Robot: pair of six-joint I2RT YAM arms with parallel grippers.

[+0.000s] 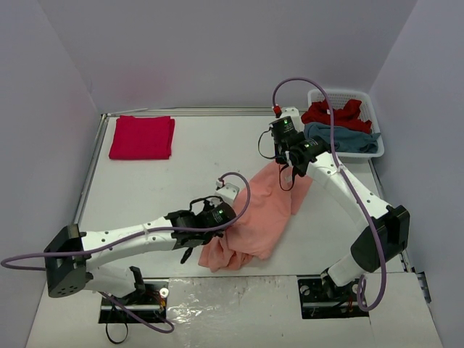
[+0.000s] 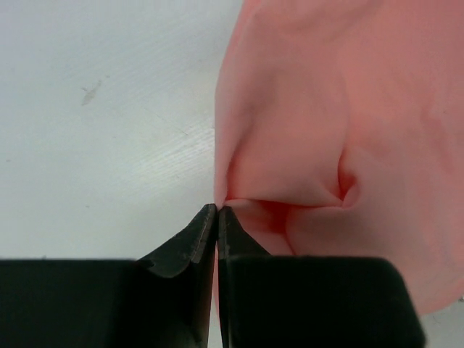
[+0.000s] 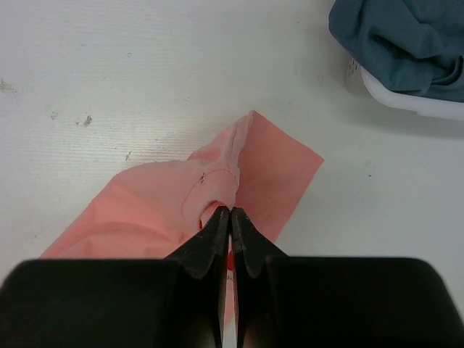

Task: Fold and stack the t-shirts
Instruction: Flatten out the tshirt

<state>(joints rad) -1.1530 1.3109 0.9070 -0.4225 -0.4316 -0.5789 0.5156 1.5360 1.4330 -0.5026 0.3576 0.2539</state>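
While clamped in left tool [image 2: 217, 211] and right tool [image 3: 230, 212], salmon-orange t-shirt [image 1: 265, 210].

Salmon t-shirt [image 2: 348, 109] soft matt cloth; table [image 2: 94, 145] matt white, faintly scuffed; basket [image 3: 406, 103] white plastic.

White slotted basket [image 1: 344, 93] sits at table's [image 1: 196, 156] far right corner. Glossy crinkled sheet [image 1: 232, 297] lies at table's near edge, centre. Tabletop is white with faint scuffs.
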